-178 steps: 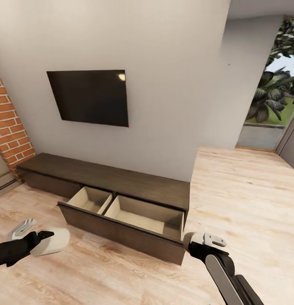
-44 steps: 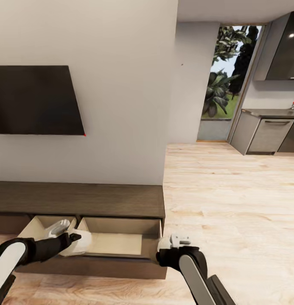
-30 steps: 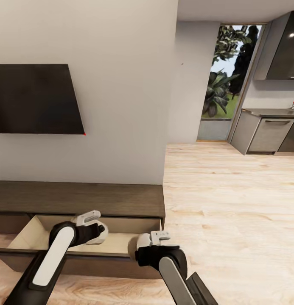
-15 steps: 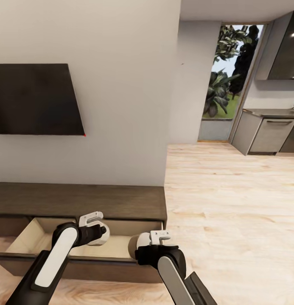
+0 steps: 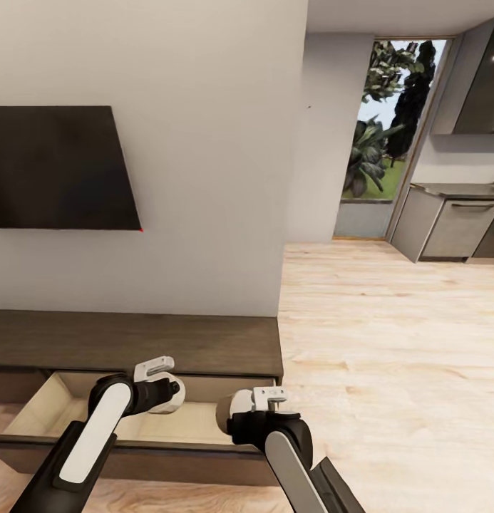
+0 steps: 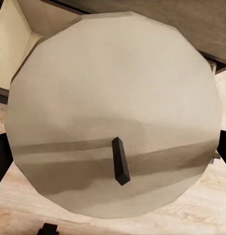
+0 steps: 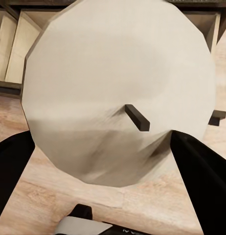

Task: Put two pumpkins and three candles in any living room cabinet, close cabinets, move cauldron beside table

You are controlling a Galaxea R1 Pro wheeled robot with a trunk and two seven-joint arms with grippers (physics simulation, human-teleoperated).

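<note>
Off-white candles are held one in each gripper at the front edge of the open beige-lined drawer of the dark-brown cabinet (image 5: pixel 132 342), the left candle (image 6: pixel 113 112) clamped by the left gripper (image 5: pixel 165 392) near the middle of that edge, the right candle (image 7: pixel 118 93) clamped by the right gripper (image 5: pixel 232 417) near the drawer's front right corner.

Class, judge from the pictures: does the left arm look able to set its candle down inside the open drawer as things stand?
Probably not. The left gripper, shut on the candle, hangs over the front edge of the open drawer of the cabinet, and the drawer's front panel seems to block the way down.
</note>
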